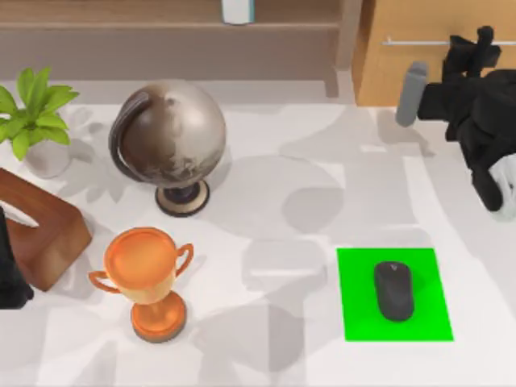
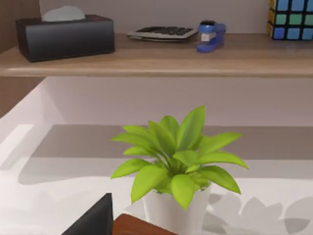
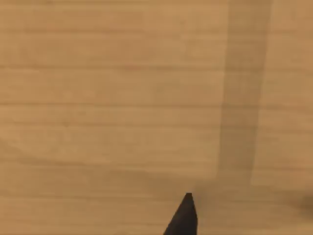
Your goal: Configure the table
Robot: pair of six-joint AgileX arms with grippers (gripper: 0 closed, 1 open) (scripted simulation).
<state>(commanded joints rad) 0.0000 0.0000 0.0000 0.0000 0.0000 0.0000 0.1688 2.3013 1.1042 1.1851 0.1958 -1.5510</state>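
The table [image 1: 266,201] is a broad white top with faint grey marbling. A black mouse [image 1: 393,290] lies on a bright green mat [image 1: 427,318] at the front right. My right gripper [image 1: 474,47] is at the back right, up against the light wooden drawer cabinet [image 1: 419,72], close to its metal handle [image 1: 415,42]. The right wrist view has the cabinet's wooden front [image 3: 122,98] very near. My left arm [image 1: 10,278] is parked at the table's left edge.
A globe [image 1: 169,137] stands at the back left, with an orange trophy [image 1: 149,278] in front of it. A potted plant [image 1: 36,121] [image 2: 176,166] and a brown wooden block [image 1: 40,234] sit at the far left. A shelf [image 2: 156,61] holds a tissue box [image 2: 63,34], a stapler [image 2: 210,34] and a cube [image 2: 291,19].
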